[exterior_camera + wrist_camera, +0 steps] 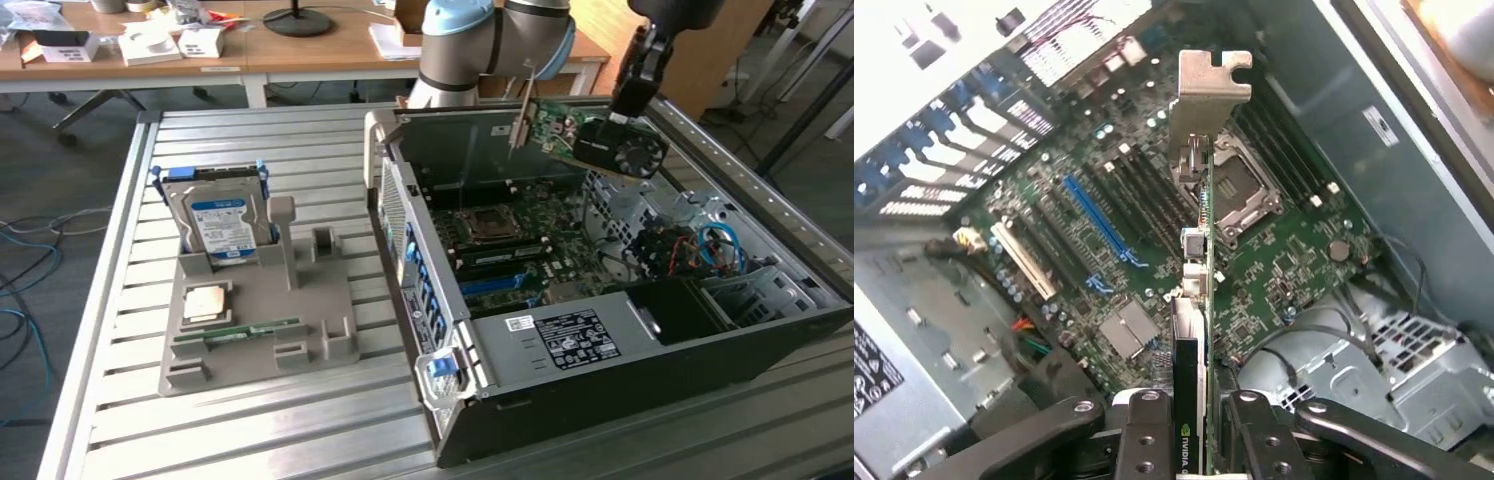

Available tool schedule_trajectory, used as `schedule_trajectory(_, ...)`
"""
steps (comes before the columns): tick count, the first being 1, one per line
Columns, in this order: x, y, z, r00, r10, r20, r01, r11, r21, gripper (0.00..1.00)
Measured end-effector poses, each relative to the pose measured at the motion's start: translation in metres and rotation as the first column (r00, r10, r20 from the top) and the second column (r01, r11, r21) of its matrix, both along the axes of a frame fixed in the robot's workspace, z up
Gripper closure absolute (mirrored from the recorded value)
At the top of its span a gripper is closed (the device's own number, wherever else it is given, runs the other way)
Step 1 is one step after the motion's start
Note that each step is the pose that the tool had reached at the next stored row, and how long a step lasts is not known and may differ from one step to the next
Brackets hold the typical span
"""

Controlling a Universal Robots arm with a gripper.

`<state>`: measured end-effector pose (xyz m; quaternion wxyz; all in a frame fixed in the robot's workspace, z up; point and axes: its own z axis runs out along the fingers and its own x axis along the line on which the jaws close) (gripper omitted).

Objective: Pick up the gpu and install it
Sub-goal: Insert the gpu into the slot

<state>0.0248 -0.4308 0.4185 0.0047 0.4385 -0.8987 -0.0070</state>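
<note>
Gripper (1192,432) | jaws clamped on gpu (1196,290) edge | above open computer case (641,395)

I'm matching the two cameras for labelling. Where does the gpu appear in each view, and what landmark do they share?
Exterior view: the gpu hangs tilted above the open computer case, held by the gripper, toward the exterior view's right.
Wrist view: the gpu is edge-on, clamped in the gripper, over the motherboard.
Shared landmark: the CPU socket.
</note>
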Motion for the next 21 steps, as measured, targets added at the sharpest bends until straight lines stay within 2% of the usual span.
schedule_trajectory(3,0.0,0.0,-0.0002,0.9988,0.049,0.0,-0.049,0.9988,-0.001,0.74)
schedule_trajectory(6,0.0,0.0,-0.0004,0.9949,0.101,0.0001,-0.101,0.9949,-0.0013,0.74)
schedule_trajectory(11,0.0,0.0,-0.0006,0.9823,0.187,-0.0001,-0.187,0.9823,-0.0018,0.74)
schedule_trajectory(16,0.0,0.0,-0.001,0.9617,0.274,-0.0002,-0.274,0.9617,-0.0023,0.74)
schedule_trajectory(21,0.0,0.0,-0.0013,0.9332,0.359,-0.0003,-0.359,0.9332,-0.0026,0.74)
